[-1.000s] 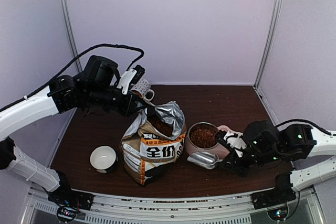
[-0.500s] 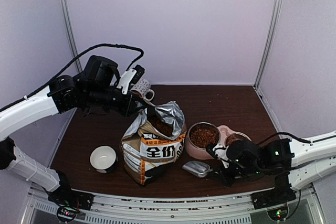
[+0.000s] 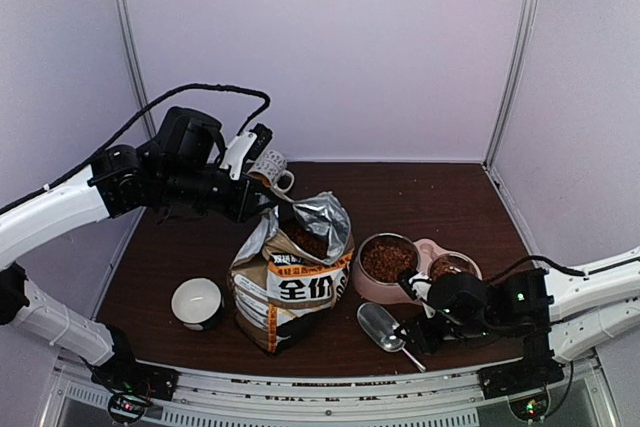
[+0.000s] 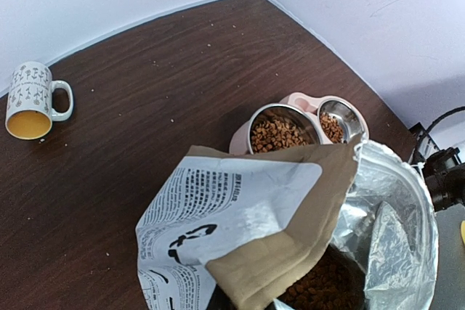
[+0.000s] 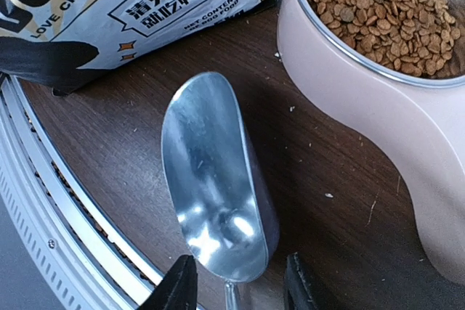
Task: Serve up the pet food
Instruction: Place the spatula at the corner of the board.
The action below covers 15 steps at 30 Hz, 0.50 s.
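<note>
The pet food is brown kibble. It fills the large steel cup (image 5: pixel 378 12) of the pink double bowl (image 3: pixel 425 250), lies in the smaller cup (image 4: pixel 333 125), and shows inside the open printed bag (image 3: pixel 290 282) as kibble (image 4: pixel 320 288). My left gripper (image 3: pixel 266 198) is shut on the bag's top edge and holds its mouth open. An empty metal scoop (image 5: pixel 218 179) lies on the table in front of the bowl. My right gripper (image 5: pixel 236 290) is open, its fingers apart on either side of the scoop's thin handle (image 5: pixel 231 297).
A white bowl (image 3: pixel 197 302) sits left of the bag. A patterned mug (image 4: pixel 33 99) lies on its side at the back left. The table's front rail (image 5: pixel 43 201) runs close beside the scoop. The pink bowl's wall (image 5: pixel 363 121) is just right of it.
The right arm brought the scoop down from beside the bowl onto the table, then its jaws opened and let go. The left arm has held still on the bag.
</note>
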{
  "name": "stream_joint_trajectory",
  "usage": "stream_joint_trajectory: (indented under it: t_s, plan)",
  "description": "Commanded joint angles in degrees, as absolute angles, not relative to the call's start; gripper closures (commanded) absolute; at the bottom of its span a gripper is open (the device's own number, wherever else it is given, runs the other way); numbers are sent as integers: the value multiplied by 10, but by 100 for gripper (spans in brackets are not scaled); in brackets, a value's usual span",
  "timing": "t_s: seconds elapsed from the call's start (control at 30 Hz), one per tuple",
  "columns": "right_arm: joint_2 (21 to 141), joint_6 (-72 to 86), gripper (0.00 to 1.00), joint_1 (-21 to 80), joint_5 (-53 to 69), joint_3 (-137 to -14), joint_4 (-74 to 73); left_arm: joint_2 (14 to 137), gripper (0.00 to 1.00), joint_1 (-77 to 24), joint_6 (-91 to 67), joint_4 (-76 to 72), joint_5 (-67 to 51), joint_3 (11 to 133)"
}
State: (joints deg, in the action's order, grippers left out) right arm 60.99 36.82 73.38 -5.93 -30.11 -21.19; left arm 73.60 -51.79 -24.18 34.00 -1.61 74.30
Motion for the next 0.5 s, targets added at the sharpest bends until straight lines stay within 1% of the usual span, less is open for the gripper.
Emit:
stream_joint_trajectory:
  t_s: [0.0,0.03,0.17,0.3,0.4,0.47]
  plan:
    - [580,382,54,737,-87,-290,-207,687,100,-509,-243,193,1,768]
    - [571,382,48,737,-89,-290,-209,687,100,-509,-243,193,2,767]
    - [525,374,35,737,-113,-293,-228,686,100,-509,-245,191,3,765]
    - [467,346,18,731,-143,-315,-258,685,100,-508,-243,193,1,768]
    - [428,313,2,719,-162,-346,-266,683,100,-504,-243,193,-7,768]
    - [412,293,0,705,-167,-373,-258,682,100,-501,-244,194,-11,769]
